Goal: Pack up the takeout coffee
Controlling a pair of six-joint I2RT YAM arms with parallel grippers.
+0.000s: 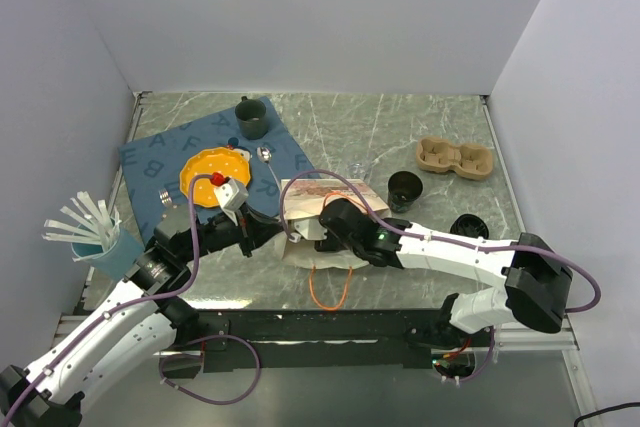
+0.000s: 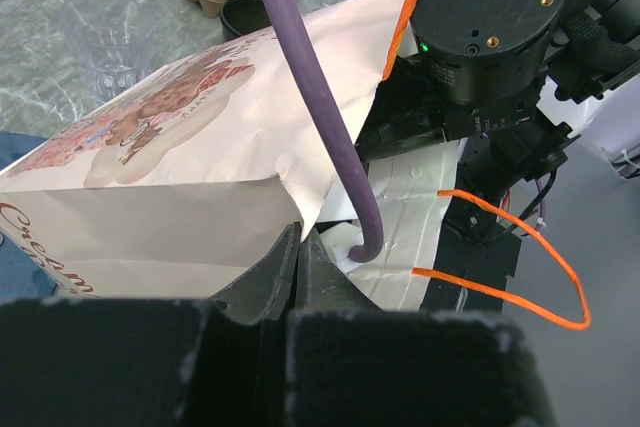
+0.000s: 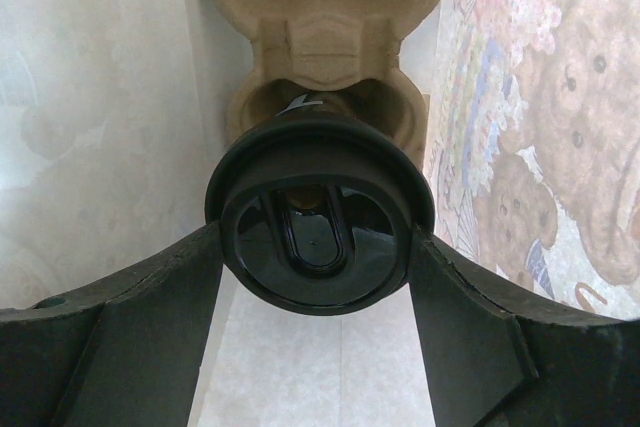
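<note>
left hand (image 2: pixel 298 247) clamped shut on mouth edge of paper bag (image 2: pixel 180 147), its 9 o'clock side | right hand (image 3: pixel 318 239) inside bag, wide, gripping lidded cup (image 3: pixel 320 197) seated in pulp tray (image 3: pixel 325 37) | risk: pads drag cup when withdrawing, it tips; mouth collapses if left slips | open cup (image 1: pixel 405 188), loose lid (image 1: pixel 468 225) on surface (image 1: pixel 350 127), 3 o'clock of bag
</note>
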